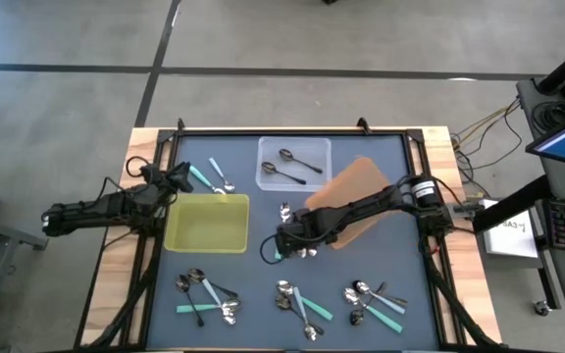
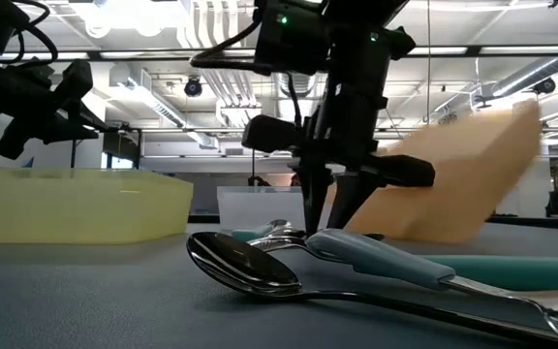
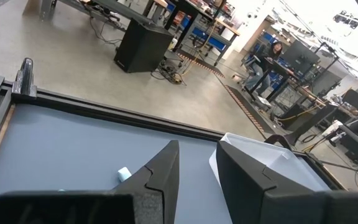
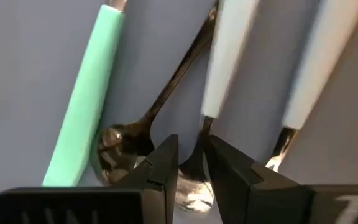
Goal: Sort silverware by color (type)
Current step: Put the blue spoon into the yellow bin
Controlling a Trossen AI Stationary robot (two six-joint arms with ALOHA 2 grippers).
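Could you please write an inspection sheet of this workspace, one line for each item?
Surface: dark grey mat in a black frame on a wooden table.
Job's things: two dark spoons in the clear tray; mixed silverware in groups along the near edge; yellow tray looks empty.
Clutter: orange-brown tray lies tilted, partly under the right arm.
Grippers: right gripper low over a spoon cluster, narrow gap; left gripper hovers by the yellow tray, narrow gap, holding nothing.
Cables: loose wires beside the table's right.
Surroundings: person at a distant desk.
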